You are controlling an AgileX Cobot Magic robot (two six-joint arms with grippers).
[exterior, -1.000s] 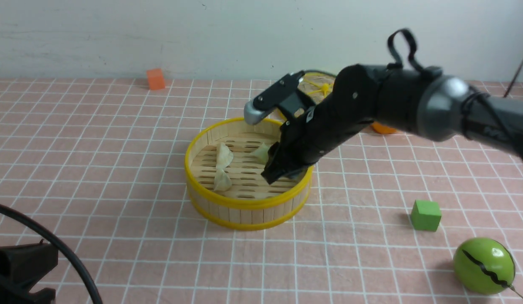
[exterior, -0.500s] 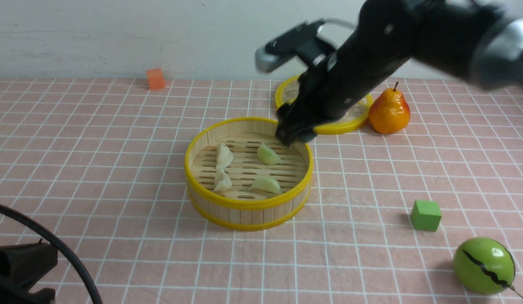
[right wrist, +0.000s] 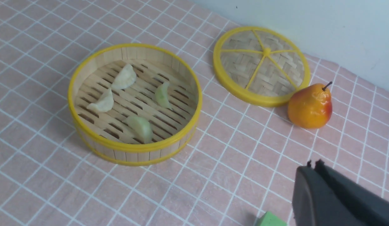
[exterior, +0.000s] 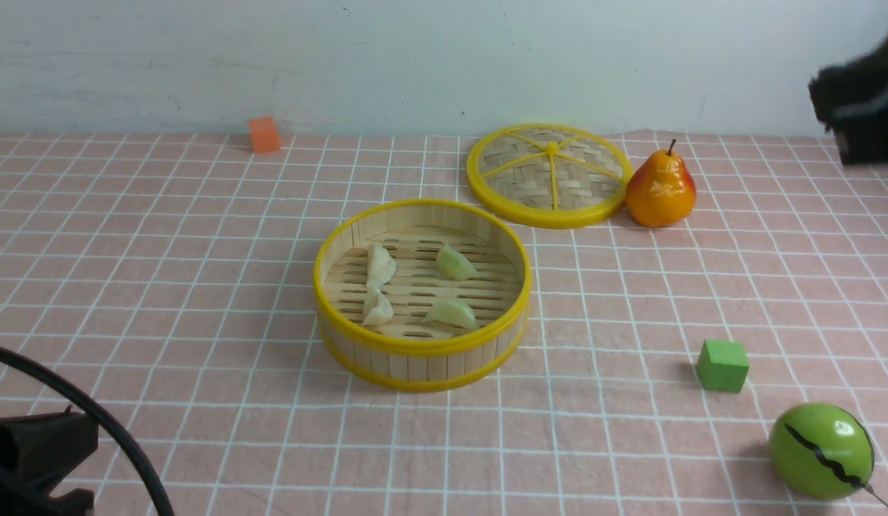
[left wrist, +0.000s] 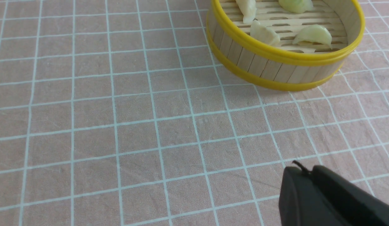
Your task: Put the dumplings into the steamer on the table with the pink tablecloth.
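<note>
Black right gripper: fingers together, empty, well apart from the steamer. Left gripper likewise together, over the pink tablecloth. Four pleated crescent dumplings, two cream and two translucent green, lie on the slotted bamboo floor. Judged: loading done; hold both arms clear of the light, yellow-rimmed basket.
</note>
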